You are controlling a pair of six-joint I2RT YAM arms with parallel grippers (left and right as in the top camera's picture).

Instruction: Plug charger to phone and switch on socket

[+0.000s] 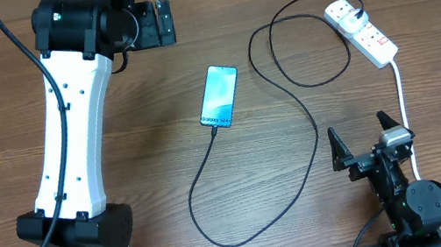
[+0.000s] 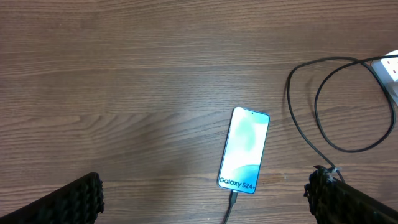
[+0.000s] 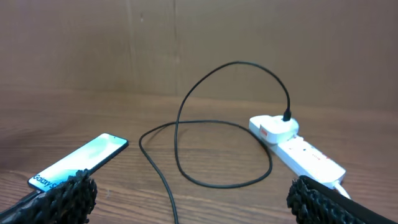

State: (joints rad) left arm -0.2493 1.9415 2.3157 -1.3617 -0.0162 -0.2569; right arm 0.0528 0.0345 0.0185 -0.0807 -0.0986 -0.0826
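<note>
While the phone (image 1: 219, 96) lay screen-up mid-table (display lit, reading "Galaxy S24"), the charger (image 3: 239, 63) ran from its near end in loose loops to a plug seated in the socket (image 1: 363, 31) at the far right. The left gripper (image 1: 153, 23) and right gripper (image 1: 364, 143) stood spread wide, holding nothing.
</note>
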